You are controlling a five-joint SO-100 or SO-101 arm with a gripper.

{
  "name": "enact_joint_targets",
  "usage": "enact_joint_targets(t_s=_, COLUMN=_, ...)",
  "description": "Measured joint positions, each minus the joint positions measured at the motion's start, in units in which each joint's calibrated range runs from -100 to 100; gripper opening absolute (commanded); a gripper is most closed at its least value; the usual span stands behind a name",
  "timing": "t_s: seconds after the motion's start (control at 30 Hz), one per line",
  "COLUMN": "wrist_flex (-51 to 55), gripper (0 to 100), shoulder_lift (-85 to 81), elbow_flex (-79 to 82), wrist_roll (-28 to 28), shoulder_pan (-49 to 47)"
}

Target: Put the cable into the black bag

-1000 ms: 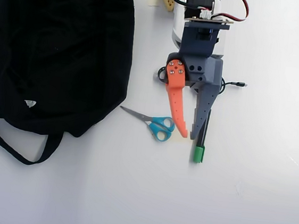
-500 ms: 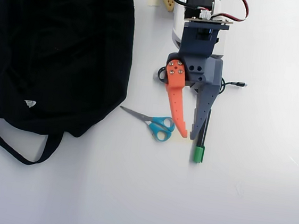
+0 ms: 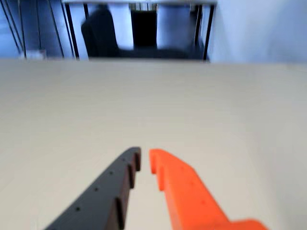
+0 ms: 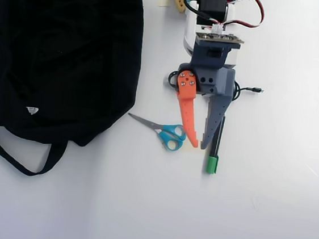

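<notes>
We read no writing; only the overhead view showed the black bag [image 4: 64, 52], cable [image 4: 245, 90] and scissors [image 4: 166, 133]; the fingers [image 4: 199, 145] nearly closed, empty.

We are finding no text, brand, number or sign that we can read in either view. We are seeing a small pale tag [image 4: 32, 110] on the black bag [image 4: 64, 52], which is lying at the left edge of the tabletop in the overhead view, but any marking on it is too small for us to make out. The circuit board [image 4: 219, 39] on the arm near the top edge is also showing nothing we can read.
</notes>
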Motion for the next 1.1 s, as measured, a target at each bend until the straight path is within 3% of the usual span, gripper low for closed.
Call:
enact_joint_targets(t_s=0.67, wrist_flex=43.80, gripper=2, shoulder_lift=-0.42, elbow_flex=-4.64, wrist_roll=0.00, shoulder_pan=-3.38)
enact_joint_targets(t_s=1.1, wrist_flex=62.34, gripper=2, shoulder_lift=-0.83, elbow_flex=-5.66, wrist_roll=-2.34, shoulder_pan=-12.12)
